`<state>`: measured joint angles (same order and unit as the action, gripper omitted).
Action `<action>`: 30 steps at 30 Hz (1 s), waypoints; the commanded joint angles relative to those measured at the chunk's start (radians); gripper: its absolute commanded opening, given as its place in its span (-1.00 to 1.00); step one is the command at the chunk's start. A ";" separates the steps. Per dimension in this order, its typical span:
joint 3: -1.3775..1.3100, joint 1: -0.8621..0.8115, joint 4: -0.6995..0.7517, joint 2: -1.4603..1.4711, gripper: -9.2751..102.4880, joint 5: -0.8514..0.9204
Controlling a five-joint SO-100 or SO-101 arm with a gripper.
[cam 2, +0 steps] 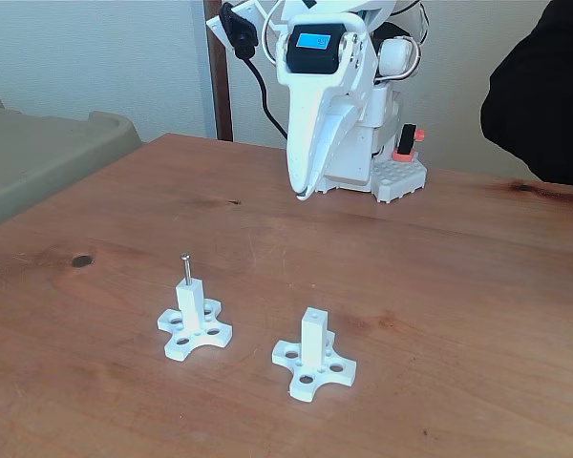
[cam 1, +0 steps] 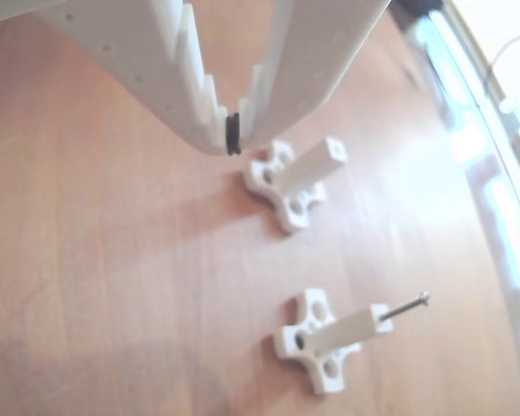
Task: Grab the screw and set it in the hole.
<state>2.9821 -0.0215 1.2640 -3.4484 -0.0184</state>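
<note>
Wooden, reddish-brown and grained, the table [cam 2: 458, 286] carries everything. At its far edge in the fixed view stands the white plastic robot arm [cam 2: 349, 114], its base resting on the wood. The white two-finger gripper [cam 2: 303, 194] hangs above the table with its tip pointing down, fingers pressed together and grasping nothing; in the other view the gripper [cam 1: 233, 134] shows a small black ring at the meeting of its tips.

Nearer the camera in the fixed view stand two white square plastic posts on cross-shaped bases with round holes. The left post [cam 2: 191, 305] has the thin silver metal screw [cam 2: 185, 268] standing upright in its tip, the round head raised above the post. In the other view that screw [cam 1: 406, 307] juts from the nearer post [cam 1: 345, 333]. The right post [cam 2: 313, 337] stands beside it, apart, and its tip shows the tiny empty hole [cam 2: 313, 312]; in the other view this hole [cam 1: 334, 149] lies just beside the gripper.
</note>
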 commanded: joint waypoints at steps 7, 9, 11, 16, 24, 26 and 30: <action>0.017 -0.002 0.054 -0.018 -0.91 0.005; 0.017 -0.002 0.054 -0.018 -0.91 0.005; 0.017 -0.002 0.054 -0.018 -0.91 0.006; 0.017 -0.002 0.054 -0.018 -0.91 0.006; 0.017 0.015 0.054 -0.018 -0.91 0.023; 0.017 0.026 0.057 -0.018 -0.87 0.043; 0.017 0.075 0.057 -0.018 -0.90 0.081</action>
<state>2.9836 0.0353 1.2747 -3.4484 0.0445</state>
